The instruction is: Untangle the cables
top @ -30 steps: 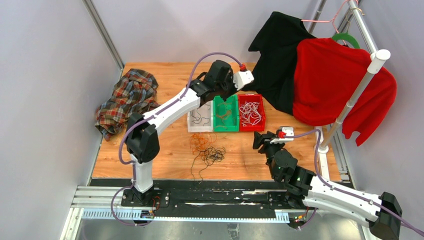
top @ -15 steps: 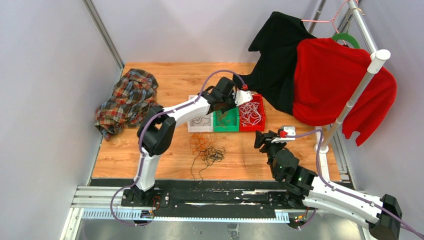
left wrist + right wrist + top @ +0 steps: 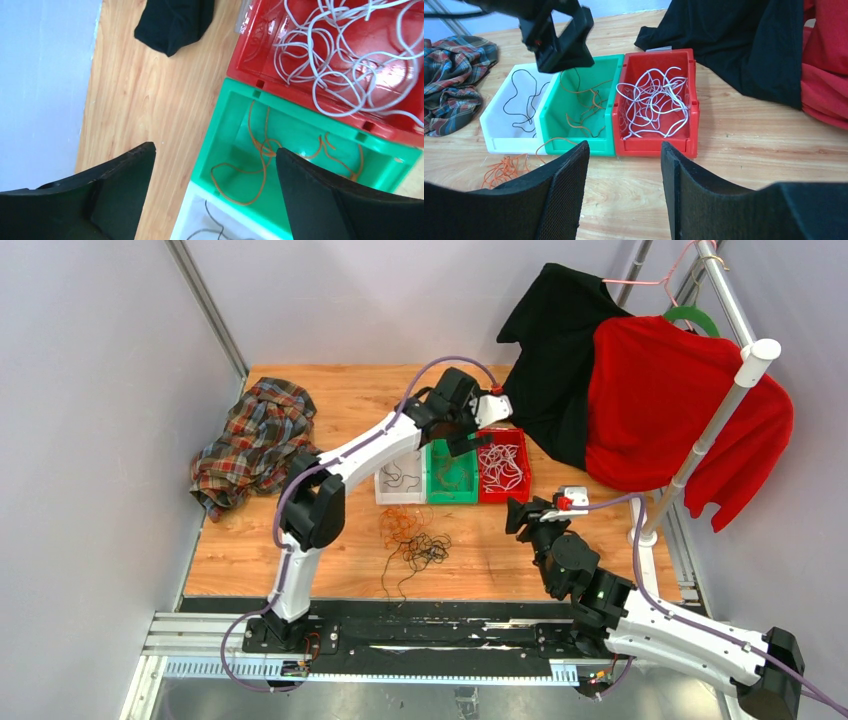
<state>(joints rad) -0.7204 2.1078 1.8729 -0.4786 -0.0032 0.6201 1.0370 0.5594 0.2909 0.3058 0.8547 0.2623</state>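
A tangle of orange cables (image 3: 400, 523) and black cables (image 3: 428, 548) lies on the table in front of three small bins. The white bin (image 3: 384, 484) holds a black cable (image 3: 521, 105). Orange cables (image 3: 255, 165) lie in the green bin (image 3: 436, 496), and white cables (image 3: 340, 60) fill the red bin (image 3: 524, 466). My left gripper (image 3: 214, 150) hangs open over the green bin's far end with nothing between its fingers. My right gripper (image 3: 624, 145) stands open and empty well above the table, to the near right of the bins.
A plaid shirt (image 3: 255, 440) is heaped at the table's left edge. A black garment (image 3: 555, 350) and a red sweater (image 3: 670, 405) hang from a white rack (image 3: 715, 430) at the back right. The black cloth reaches the table behind the red bin.
My left gripper dipped toward the green bin while shut and has now opened above it. The right arm has shifted only slightly.
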